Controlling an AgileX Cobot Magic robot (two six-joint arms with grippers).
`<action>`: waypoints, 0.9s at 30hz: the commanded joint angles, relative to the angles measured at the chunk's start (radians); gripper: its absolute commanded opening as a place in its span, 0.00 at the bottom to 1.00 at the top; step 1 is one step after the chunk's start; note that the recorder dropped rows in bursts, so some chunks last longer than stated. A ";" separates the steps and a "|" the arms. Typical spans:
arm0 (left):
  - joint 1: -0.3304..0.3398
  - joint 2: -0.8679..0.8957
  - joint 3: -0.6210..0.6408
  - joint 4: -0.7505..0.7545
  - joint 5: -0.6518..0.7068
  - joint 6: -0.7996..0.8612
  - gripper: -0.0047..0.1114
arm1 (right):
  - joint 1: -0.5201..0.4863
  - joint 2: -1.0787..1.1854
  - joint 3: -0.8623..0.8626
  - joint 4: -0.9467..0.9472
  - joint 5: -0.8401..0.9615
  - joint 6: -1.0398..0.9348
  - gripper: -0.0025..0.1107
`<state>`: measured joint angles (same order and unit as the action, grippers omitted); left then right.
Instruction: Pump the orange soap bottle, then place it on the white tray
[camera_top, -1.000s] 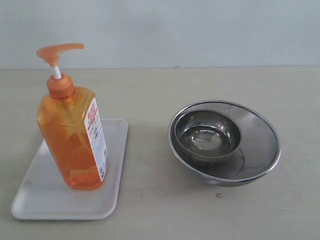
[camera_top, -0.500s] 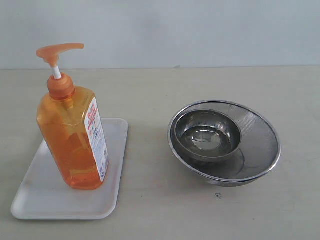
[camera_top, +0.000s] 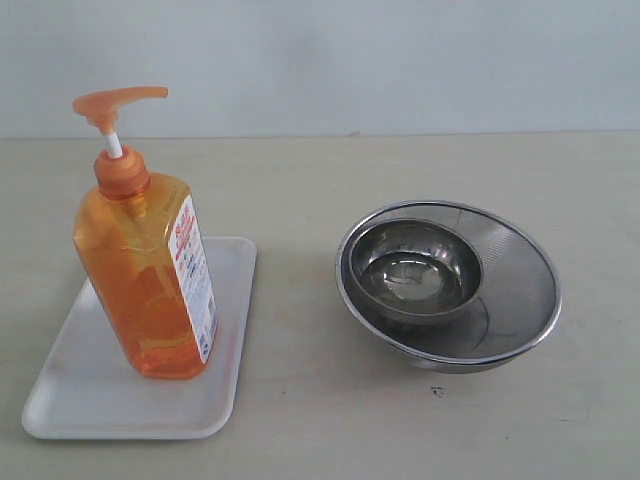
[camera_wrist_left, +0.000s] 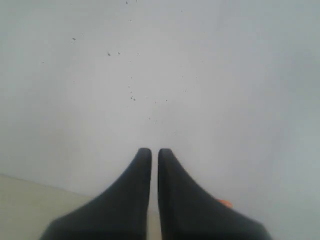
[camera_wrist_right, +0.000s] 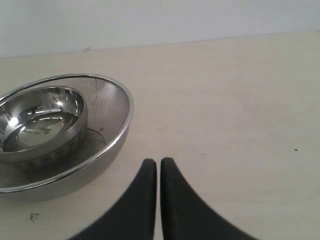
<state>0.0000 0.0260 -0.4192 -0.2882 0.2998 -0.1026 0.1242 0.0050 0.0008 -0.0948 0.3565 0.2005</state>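
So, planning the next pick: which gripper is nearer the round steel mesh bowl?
Right, probably. The right gripper sits near the round steel mesh bowl; the left gripper faces a wall, bowl unseen.

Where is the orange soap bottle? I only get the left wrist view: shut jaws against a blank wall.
Observer: The orange soap bottle stands upright on the white tray, shown by the exterior view.
Operator: Anything holding it?
Observer: No; neither arm appears in the exterior view, and nothing touches the bottle.
Operator: And the right side?
Observer: The right gripper has its jaws shut on nothing, facing table beside a mesh bowl with a small steel bowl inside.
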 joint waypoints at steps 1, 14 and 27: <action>0.000 0.160 -0.143 -0.010 0.040 0.033 0.08 | -0.004 -0.005 -0.001 -0.006 -0.004 0.002 0.02; 0.001 0.896 -0.453 -0.086 0.234 0.265 0.08 | -0.004 -0.005 -0.001 -0.006 -0.004 0.002 0.02; -0.207 0.843 0.111 0.231 -0.752 0.010 0.08 | -0.004 -0.005 -0.001 -0.006 -0.004 0.002 0.02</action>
<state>-0.1652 0.8756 -0.3536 -0.2210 -0.3987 0.0271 0.1242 0.0050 0.0008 -0.0948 0.3565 0.2024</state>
